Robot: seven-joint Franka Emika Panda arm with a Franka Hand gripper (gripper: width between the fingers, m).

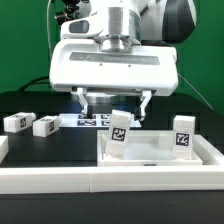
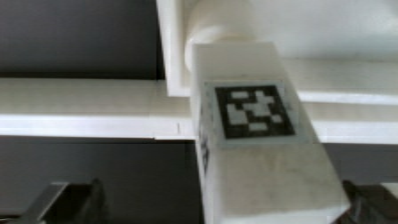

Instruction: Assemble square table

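Black work surface (image 1: 60,148) before a green backdrop carries the square table slab (image 1: 150,152) toward the exterior view's right, with two tagged legs upright on it: the centre leg (image 1: 120,131) directly beneath the gripper (image 1: 116,104) and the corner leg (image 1: 183,136) further right. Gripper fingers (image 2: 71,205) stand spread wide on either side of the centre leg, touching and holding nothing. Judged step: leg fitting, roughly half done. The next move calls for lowering the gripper and closing it on the centre leg.
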